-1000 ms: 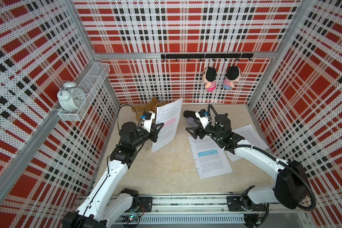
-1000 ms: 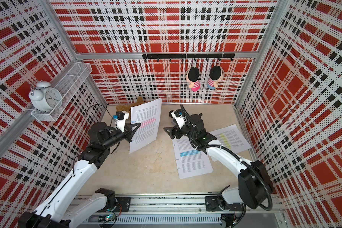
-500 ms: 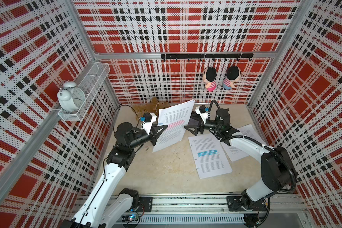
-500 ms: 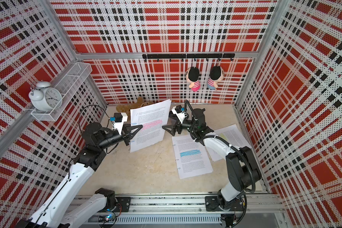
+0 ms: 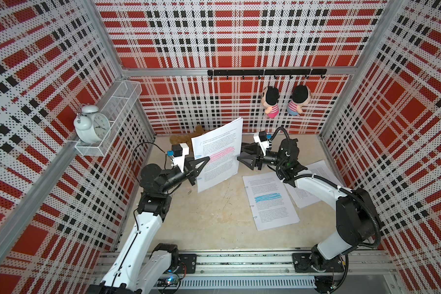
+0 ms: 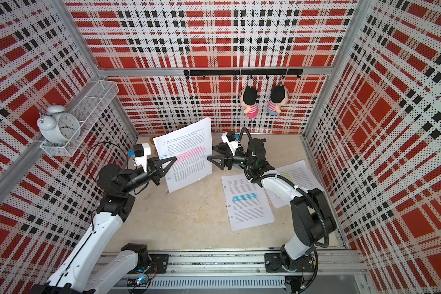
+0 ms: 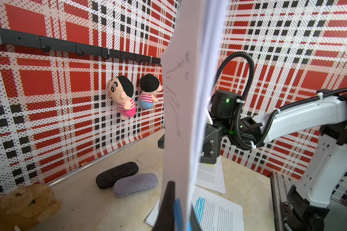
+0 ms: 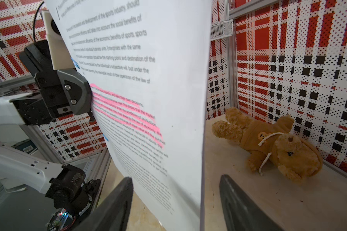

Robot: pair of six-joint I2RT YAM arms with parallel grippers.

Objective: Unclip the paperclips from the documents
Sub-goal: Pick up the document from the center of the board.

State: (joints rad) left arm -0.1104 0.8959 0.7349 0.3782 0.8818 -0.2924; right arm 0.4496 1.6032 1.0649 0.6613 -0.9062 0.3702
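Note:
My left gripper (image 5: 206, 159) is shut on the left edge of the pink-highlighted document (image 5: 222, 152), holding it upright above the table. Two blue paperclips (image 5: 198, 155) (image 5: 199, 179) sit on that edge, one either side of the grip. My right gripper (image 5: 239, 152) is open, and in the right wrist view its fingers (image 8: 116, 204) straddle the sheet's opposite edge without touching it. The blue-highlighted document (image 5: 270, 201) lies flat with small paperclips (image 5: 251, 206) along its left side. The yellow-highlighted document (image 6: 295, 175) lies partly under my right arm.
A loose paperclip (image 5: 189, 190) lies on the table below the held stack. Two glasses cases (image 7: 116, 175) and a brown teddy bear (image 8: 268, 144) lie near the back wall. Two dolls (image 5: 270, 101) hang from the hook rail, and an alarm clock (image 5: 93, 124) stands in the wire shelf.
My left gripper has lifted and turned the pink document to face more forward. My right arm has risen a little and turned beside the sheet's far edge, its jaws narrowing.

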